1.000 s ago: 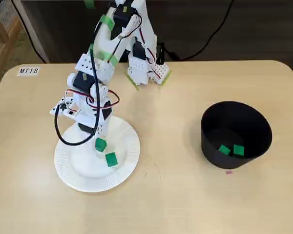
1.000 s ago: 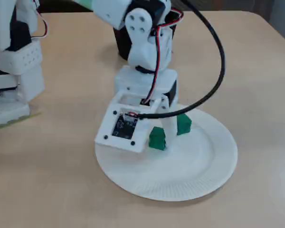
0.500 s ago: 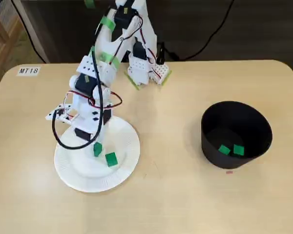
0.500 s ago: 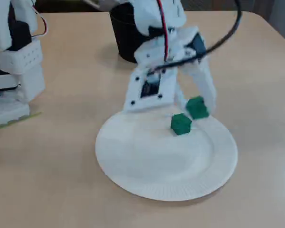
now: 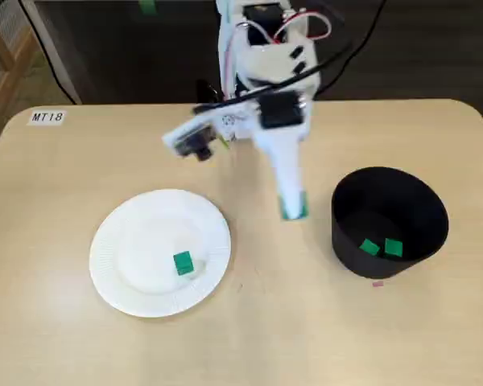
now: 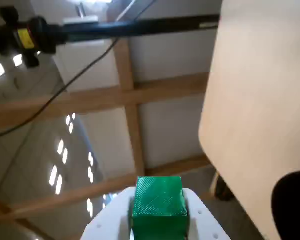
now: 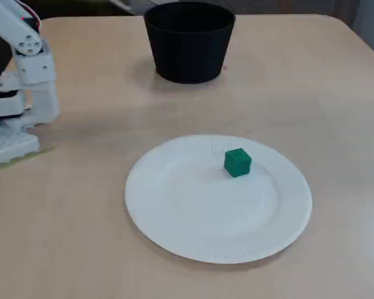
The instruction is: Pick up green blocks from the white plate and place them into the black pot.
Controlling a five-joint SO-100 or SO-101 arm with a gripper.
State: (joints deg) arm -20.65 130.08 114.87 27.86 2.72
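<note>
**Green block in mid-carry, pot just ahead**

In a fixed view from above, the arm (image 5: 262, 88) is reaching out over the table (image 5: 435, 338). Its jaws are pointing nearly level and are closed on a green block (image 5: 293, 206). The block is hanging over the gap between the white plate (image 5: 121, 269) and the black pot (image 5: 348, 233), so the carry-across step appears to be in hand. The pot is lying at 3 o'clock from the held block, just beside it. The next move is therefore calling for a short swing that way, high enough to clear the near rim, with the jaws opening once over the middle. Two more blocks (image 5: 381, 248) are lying inside the pot, and one last block (image 5: 183, 262) is sitting on the plate at 8 o'clock from the jaws.

In the wrist view, the green block (image 6: 157, 202) is sitting squarely between the white jaws at bottom centre. The table's edge is running down the right side, and a dark shape (image 6: 295, 205) at 4 o'clock is probably the pot.

In the other fixed view, the jaws are out of frame. The last block (image 7: 237, 162) is resting toward the plate's (image 7: 174, 212) 1 o'clock side, well apart from the pot (image 7: 189, 50) at 12 o'clock. The bare table between them is giving open room
</note>
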